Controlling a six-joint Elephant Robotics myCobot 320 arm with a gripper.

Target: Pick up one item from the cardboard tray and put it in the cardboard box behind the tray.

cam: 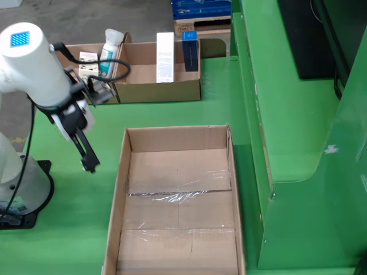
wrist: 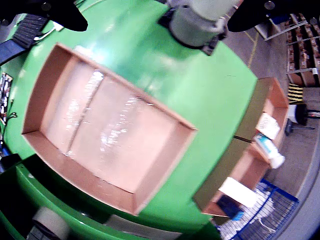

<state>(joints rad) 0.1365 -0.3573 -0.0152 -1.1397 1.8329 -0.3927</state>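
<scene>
Items in the cardboard tray (cam: pixel 137 89) sit beyond the gripper (cam: pixel 87 156), well apart from it: the white carton (cam: pixel 164 57) looks light and stiff, best pinched across its flat faces. Arm leans over bare green table, gripper pointing down, beside the large cardboard box (cam: pixel 178 172). Gripper carries nothing; jaw opening cannot be told.

A white robot arm (cam: pixel 34 69) stands at the left on the green bench (cam: pixel 74 200), its dark hand (cam: pixel 89 157) hanging beside the near cardboard box (cam: pixel 178 200) and holding nothing. That box has clear tape across its bare floor. Behind it a smaller cardboard tray (cam: pixel 155 91) holds 1 white tube with a teal label (cam: pixel 109 51), 1 upright white carton (cam: pixel 165 56) and 1 dark blue carton (cam: pixel 190 50).
</scene>
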